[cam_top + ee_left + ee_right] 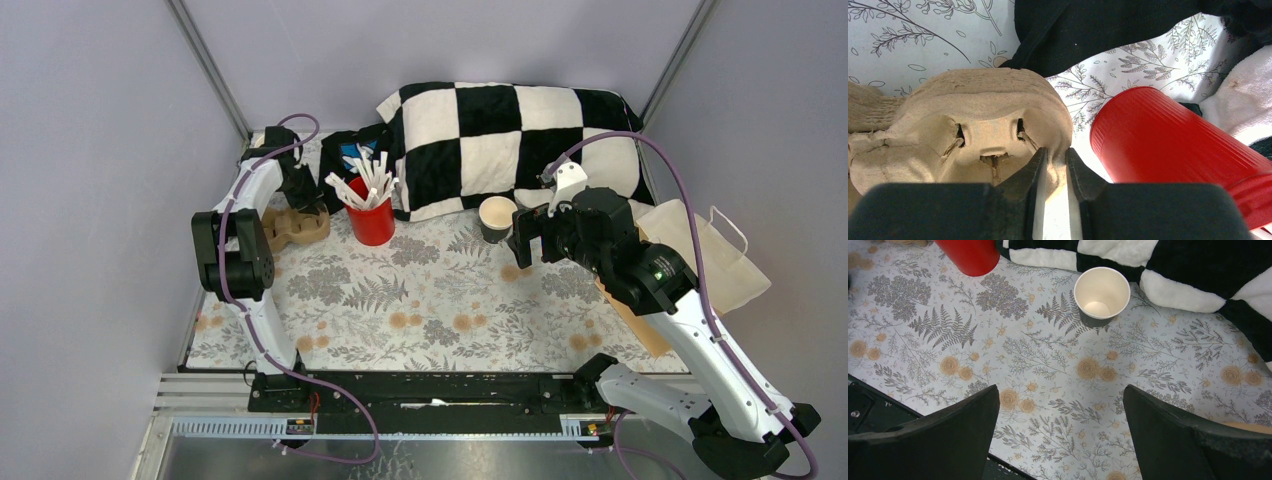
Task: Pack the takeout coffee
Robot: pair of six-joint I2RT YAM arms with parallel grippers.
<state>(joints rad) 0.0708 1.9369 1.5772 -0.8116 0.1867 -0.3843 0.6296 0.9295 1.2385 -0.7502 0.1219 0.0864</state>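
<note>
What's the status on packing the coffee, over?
Right gripper open, hovering short of the cup. Left gripper nearly shut at edge of cup carrier, grip unclear. Cup upright, no lid, beside checkered blanket. Nothing between it and right gripper.

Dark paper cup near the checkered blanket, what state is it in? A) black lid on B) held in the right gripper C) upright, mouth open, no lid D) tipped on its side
C: the dark paper cup with white inside stands upright and lidless on the floral cloth, clear of the open right gripper.
</note>
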